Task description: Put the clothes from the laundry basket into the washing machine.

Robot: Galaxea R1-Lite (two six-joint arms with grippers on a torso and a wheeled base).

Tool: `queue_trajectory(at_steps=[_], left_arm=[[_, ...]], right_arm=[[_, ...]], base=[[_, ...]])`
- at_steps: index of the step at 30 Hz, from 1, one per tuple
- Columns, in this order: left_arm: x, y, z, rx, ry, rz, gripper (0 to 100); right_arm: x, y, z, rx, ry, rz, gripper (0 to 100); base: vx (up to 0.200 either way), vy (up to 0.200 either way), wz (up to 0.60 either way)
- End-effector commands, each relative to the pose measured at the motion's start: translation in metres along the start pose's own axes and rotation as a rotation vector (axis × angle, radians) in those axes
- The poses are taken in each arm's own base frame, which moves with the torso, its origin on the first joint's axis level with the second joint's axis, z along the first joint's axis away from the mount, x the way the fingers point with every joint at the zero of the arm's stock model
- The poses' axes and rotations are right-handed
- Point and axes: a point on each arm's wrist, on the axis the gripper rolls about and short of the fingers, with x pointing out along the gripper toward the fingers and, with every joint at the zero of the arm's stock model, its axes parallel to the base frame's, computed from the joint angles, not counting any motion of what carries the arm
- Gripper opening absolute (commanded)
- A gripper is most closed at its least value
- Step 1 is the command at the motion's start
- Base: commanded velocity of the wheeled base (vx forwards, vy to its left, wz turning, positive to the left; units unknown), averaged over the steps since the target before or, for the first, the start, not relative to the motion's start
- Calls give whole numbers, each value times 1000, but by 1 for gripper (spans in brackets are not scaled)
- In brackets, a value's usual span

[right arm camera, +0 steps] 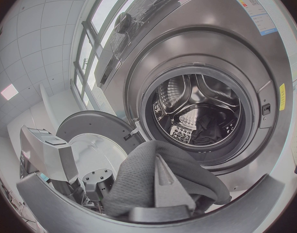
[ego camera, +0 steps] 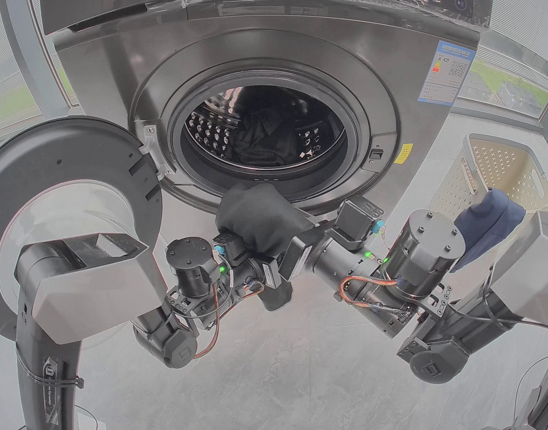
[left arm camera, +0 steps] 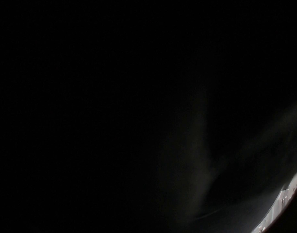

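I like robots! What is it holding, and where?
A black garment, bunched; the right gripper has its jaws shut on a fold. Whether the left gripper grips it cannot be told.

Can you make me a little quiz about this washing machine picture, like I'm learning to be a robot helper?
1. True or false: the washing machine has its door shut.
2. What hangs over the laundry basket? A) a blue garment B) a red towel C) a white sock
3. Is the black garment bunched between the two arms inside the drum or outside it?

Key: 1 false, the door is swung wide open. 2 A. 3 outside, just in front of the opening.
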Motion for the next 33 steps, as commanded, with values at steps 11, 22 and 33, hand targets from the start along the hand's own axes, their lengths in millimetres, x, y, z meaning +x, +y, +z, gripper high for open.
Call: queue_trajectory(at_steps=[11,22,33], left_arm=[[-19,-5,46,-2,-85,15,0],[-39,-20,76,-9,-132,-17,0],[-49,-23,86,-45,-146,-25,0]], right_arm=[[-20,-76,-2,-32,51,-237,0],[-23,-78,-28,-30,127,-244,0],[-52,-57,-38,-50,243,-186,100]], base=[[0,0,0],[0,0,0],[0,0,0]])
